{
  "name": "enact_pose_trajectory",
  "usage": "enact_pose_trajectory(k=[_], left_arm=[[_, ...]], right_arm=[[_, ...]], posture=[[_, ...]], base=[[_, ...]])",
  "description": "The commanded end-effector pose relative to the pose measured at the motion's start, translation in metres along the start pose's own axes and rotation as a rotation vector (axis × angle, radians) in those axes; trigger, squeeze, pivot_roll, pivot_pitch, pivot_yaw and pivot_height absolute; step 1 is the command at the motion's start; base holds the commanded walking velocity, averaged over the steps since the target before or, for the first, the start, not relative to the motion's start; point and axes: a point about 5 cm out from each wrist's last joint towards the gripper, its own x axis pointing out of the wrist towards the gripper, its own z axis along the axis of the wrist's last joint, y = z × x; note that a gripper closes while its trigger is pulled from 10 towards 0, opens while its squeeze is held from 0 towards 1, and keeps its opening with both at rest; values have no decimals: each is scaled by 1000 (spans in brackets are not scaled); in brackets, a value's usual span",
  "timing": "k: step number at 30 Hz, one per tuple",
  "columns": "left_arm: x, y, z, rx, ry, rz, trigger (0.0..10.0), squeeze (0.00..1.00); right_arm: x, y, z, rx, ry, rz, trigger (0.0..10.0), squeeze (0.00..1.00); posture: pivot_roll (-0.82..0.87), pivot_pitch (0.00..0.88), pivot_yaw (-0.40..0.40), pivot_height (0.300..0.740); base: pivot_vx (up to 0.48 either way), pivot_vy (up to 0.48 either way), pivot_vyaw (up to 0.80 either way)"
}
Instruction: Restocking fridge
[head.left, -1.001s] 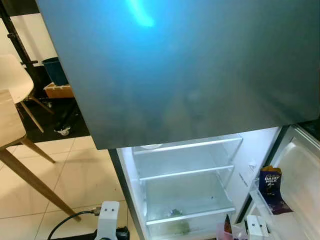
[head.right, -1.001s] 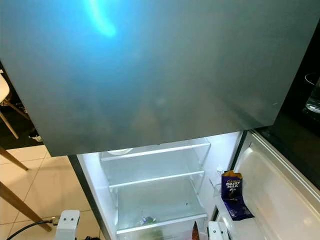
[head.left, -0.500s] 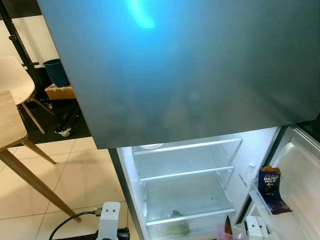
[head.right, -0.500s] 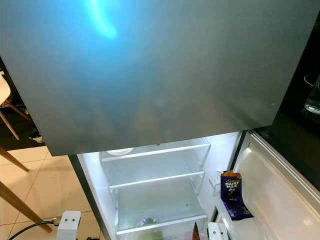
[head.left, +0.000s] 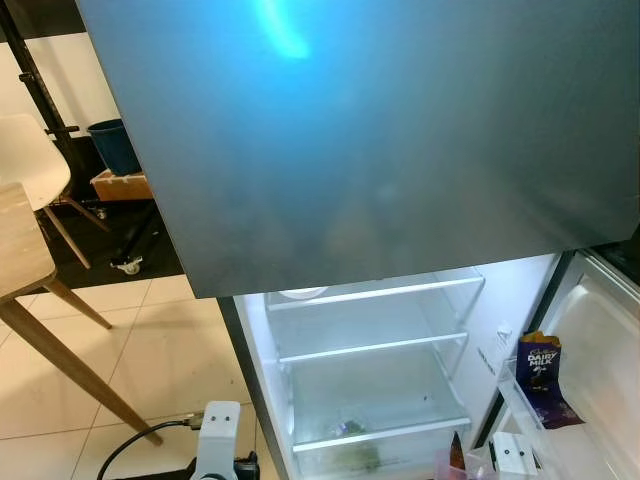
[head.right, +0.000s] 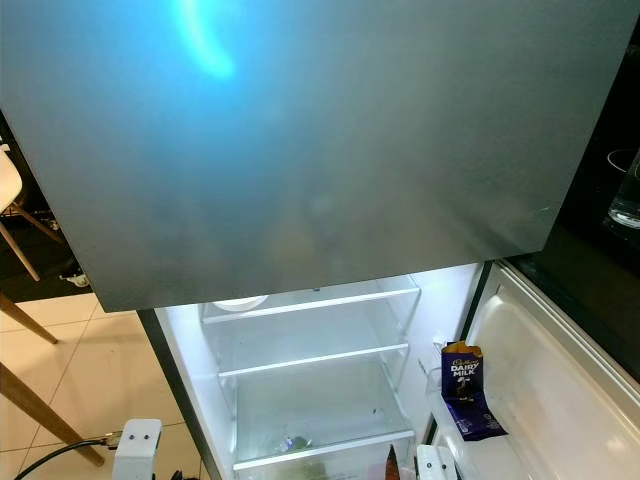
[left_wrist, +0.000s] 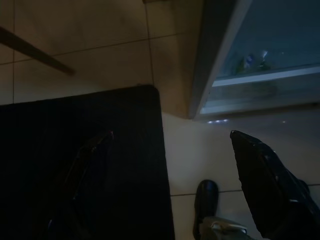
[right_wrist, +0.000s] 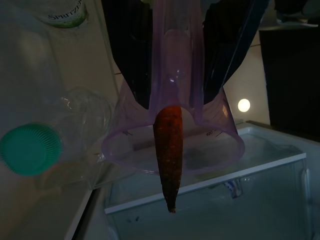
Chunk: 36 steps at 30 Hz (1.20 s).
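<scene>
Open grey-doored fridge (head.left: 380, 140) with lit glass shelves, both arms low before it.
Left gripper (left_wrist: 170, 150), fingers spread, hangs over beige tiles beside a black mat (left_wrist: 80, 165). Right gripper (right_wrist: 175, 60) pinches a translucent purple plastic cup (right_wrist: 172, 145) holding a tapered orange carrot (right_wrist: 169, 155); beside it, a green-capped clear bottle (right_wrist: 31, 148).

The fridge (head.left: 370, 380) stood open ahead, its upper door (head.left: 380, 130) shut above the lit compartment. Shelves (head.left: 370, 345) lay one below another inside, with a plate (head.left: 300, 293) on the top one and small items (head.left: 347, 428) on the lowest. The open door (head.right: 540, 380) swung to the right, a chocolate bag (head.right: 463, 378) in its rack. A table (head.left: 20, 250) and chair (head.left: 35, 160) stood to the left, a bin (head.left: 110, 143) behind them.
</scene>
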Motion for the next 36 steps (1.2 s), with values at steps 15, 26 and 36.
enact_pose_trajectory(k=[15, 26, 36], left_arm=[[-2, 4, -11, 25, 45, -9, 10000, 0], [-1, -7, -7, 70, 20, -48, 10000, 0], [1, -10, -2, 35, 8, -37, 10000, 0]], right_arm=[[-4, 5, -7, 41, -26, -16, 10000, 0], [-2, 10, -6, 57, -25, 3, 10000, 0], [4, 13, 8, 19, -40, 18, 10000, 0]], posture=[[-66, 75, 74, 740], [-19, 11, 40, 740], [-11, 0, 46, 740]], base=[[0, 0, 0], [0, 0, 0], [0, 0, 0]])
